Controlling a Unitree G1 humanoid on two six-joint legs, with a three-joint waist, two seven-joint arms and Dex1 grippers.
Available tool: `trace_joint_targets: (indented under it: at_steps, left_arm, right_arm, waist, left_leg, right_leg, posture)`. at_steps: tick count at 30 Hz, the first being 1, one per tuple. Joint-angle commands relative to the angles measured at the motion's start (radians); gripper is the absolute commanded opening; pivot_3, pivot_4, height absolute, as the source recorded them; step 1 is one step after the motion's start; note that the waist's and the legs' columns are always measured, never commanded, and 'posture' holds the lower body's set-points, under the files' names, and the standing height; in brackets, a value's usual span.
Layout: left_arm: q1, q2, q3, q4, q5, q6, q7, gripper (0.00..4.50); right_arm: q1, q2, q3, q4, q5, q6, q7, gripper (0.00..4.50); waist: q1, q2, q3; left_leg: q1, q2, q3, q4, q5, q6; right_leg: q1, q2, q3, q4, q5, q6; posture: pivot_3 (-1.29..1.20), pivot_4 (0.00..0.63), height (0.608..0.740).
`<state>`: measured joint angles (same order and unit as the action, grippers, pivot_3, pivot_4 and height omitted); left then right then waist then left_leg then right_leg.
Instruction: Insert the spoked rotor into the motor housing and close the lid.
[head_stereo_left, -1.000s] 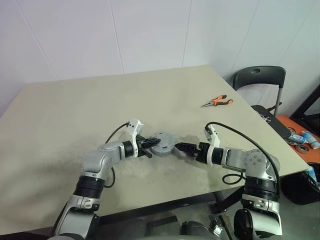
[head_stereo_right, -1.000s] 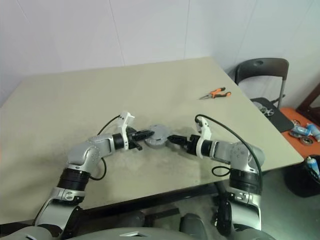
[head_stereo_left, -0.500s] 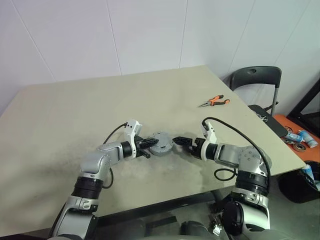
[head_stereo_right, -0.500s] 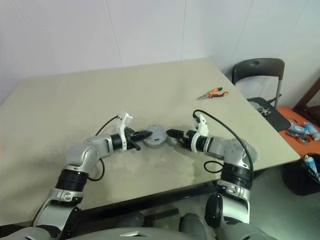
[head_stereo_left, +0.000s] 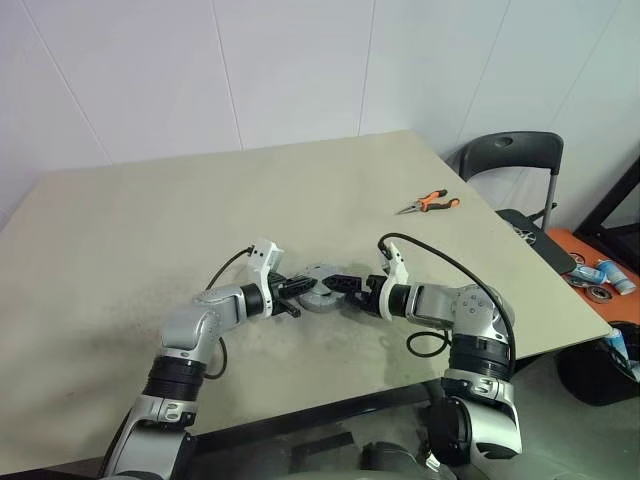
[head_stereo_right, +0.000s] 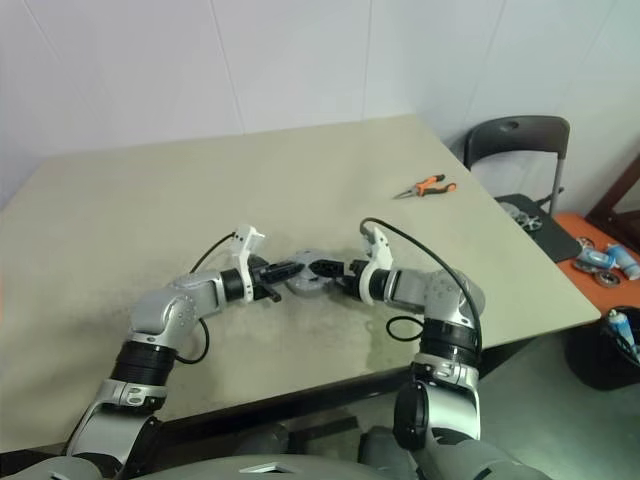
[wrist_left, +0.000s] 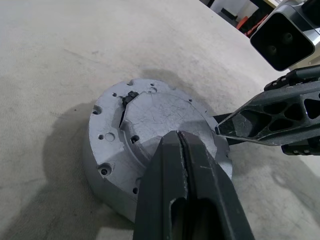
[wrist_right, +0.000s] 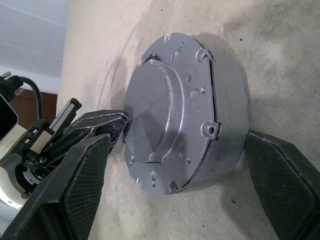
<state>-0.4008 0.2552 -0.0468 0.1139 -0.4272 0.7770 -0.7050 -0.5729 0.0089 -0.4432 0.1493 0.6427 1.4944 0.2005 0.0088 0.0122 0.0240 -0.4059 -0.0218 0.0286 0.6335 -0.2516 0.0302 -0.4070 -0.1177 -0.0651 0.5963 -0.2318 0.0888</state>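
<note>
Right gripper (head_stereo_left: 335, 283) has slid leftward to the housing (head_stereo_left: 318, 290) at frame centre, jaws wide astride it (lid on); left gripper (head_stereo_left: 290, 287), closed, presses its far side.

Orange-handled pliers (head_stereo_left: 430, 204) on table (head_stereo_left: 120, 250); chair (head_stereo_left: 508, 160) beside.

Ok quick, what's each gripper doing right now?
Left gripper: shut, tips resting on the lid, holding nothing.
Right gripper: open, fingers either side of the motor housing.
</note>
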Motion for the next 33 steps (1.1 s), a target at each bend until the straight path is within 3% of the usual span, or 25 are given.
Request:
trace_joint_targets:
  at_steps: [1, 12, 25, 33]
  left_arm:
    - [0.025, -0.004, -0.027, 0.04, 0.022, 0.027, 0.028, 0.0]
    - [0.03, -0.009, -0.026, 0.031, 0.024, 0.03, 0.036, 0.0]
    - [-0.024, 0.028, 0.073, 0.084, -0.03, 0.028, 0.003, 0.0]
    - [-0.049, 0.045, 0.102, 0.133, -0.028, 0.004, 0.012, 0.0]
  right_arm:
    - [-0.039, 0.046, 0.03, 0.053, 0.025, 0.016, 0.025, 4.35]
    - [-0.115, 0.096, -0.08, 0.137, 0.083, -0.099, 0.039, 4.35]
    - [-0.056, 0.065, -0.072, 0.062, 0.123, 0.024, 0.087, 4.35]
    - [-0.035, 0.081, -0.07, 0.088, 0.083, -0.068, 0.04, 4.35]
  waist:
    - [-0.003, 0.0, 0.0]
    - [-0.023, 0.001, 0.001]
    - [-0.024, 0.001, 0.002]
    - [-0.023, 0.001, 0.002]
  left_leg:
    - [0.0, 0.0, 0.0, 0.0, 0.0, 0.0]
    - [0.001, 0.0, 0.0, 0.0, 0.0, 0.0]
    - [-0.002, 0.0, 0.0, -0.001, 0.002, 0.003]
    - [-0.002, 0.001, 0.0, -0.001, 0.002, 0.002]
  right_leg:
    - [0.0, 0.0, 0.0, 0.0, 0.0, 0.0]
    - [0.002, 0.001, 0.0, 0.001, 0.005, -0.001]
    - [-0.003, 0.003, 0.002, 0.001, 0.007, 0.001]
    - [-0.004, 0.004, 0.002, 0.001, 0.007, 0.001]
  posture:
    - [0.0, 0.0, 0.74]
    - [0.0, 0.0, 0.74]
    - [0.0, 0.0, 0.74]
    - [0.0, 0.0, 0.74]
